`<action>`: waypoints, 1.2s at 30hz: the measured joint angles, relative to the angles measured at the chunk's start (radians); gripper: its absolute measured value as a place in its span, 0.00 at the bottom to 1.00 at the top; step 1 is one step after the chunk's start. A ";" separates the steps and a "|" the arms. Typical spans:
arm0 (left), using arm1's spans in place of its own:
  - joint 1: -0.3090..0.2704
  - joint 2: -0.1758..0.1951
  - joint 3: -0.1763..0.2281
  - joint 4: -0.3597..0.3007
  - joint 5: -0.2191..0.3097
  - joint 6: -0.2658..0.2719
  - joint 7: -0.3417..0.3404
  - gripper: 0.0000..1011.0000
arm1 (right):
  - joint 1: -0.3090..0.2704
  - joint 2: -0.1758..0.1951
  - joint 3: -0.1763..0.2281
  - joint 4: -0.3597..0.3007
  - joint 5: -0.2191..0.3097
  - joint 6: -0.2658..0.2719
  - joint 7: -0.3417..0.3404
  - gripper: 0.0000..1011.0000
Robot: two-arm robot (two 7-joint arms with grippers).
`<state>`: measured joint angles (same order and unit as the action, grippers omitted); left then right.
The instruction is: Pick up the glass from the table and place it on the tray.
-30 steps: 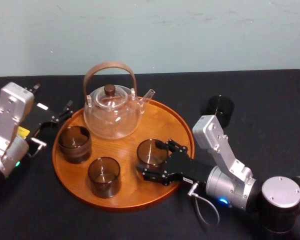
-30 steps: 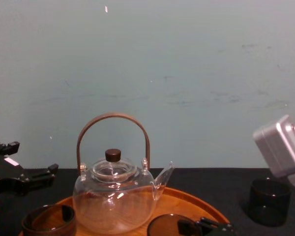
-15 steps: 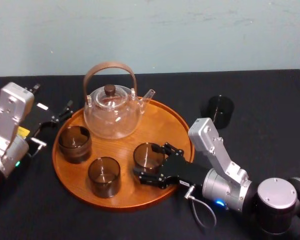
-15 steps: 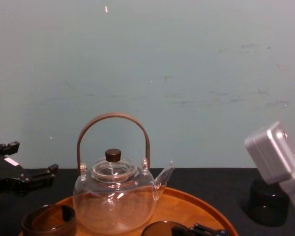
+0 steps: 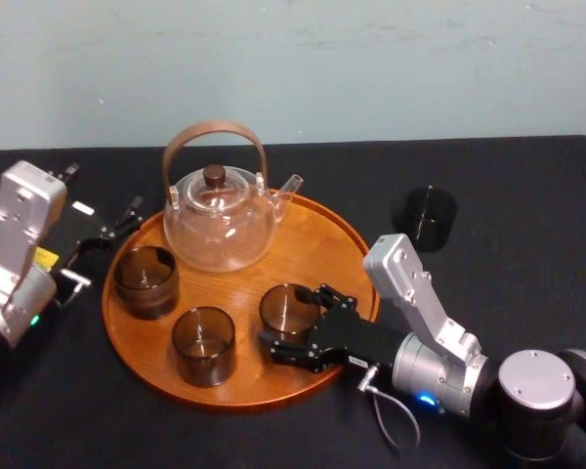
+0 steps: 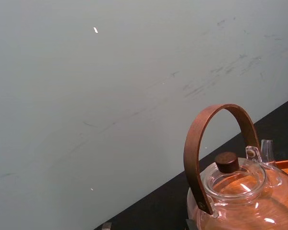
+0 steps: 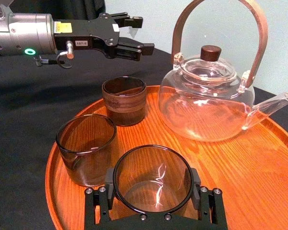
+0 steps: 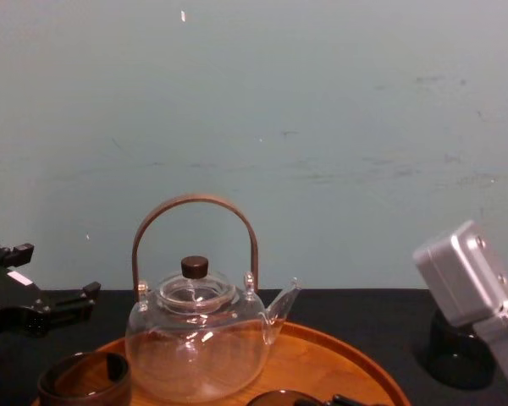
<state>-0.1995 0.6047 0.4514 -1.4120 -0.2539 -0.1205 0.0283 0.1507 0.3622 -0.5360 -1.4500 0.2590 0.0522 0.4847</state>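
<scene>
The right gripper [image 5: 289, 319], lower centre of the head view, has its fingers [image 7: 197, 184] closed against both sides of the glass [image 7: 152, 178], over the lower right part of the tray [image 5: 313, 230]. The left gripper [image 7: 138, 34] hangs spread open and empty at the left edge, above the table [image 5: 527, 195] beside the tray. Its small white label [image 7: 80, 43] is printed too fine to read.

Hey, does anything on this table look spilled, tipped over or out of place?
Nothing spilled or tipped. One dark smoked-glass cup stands alone on the matte black table, right of the round orange-brown wooden tray, the only cup off it.
</scene>
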 joint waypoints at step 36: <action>0.000 0.000 0.000 0.000 0.000 0.000 0.000 0.99 | -0.023 0.024 0.020 -0.039 0.021 -0.009 0.004 0.99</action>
<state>-0.1995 0.6047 0.4514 -1.4120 -0.2539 -0.1205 0.0283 0.1274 0.3858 -0.5160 -1.4893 0.2801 0.0433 0.4888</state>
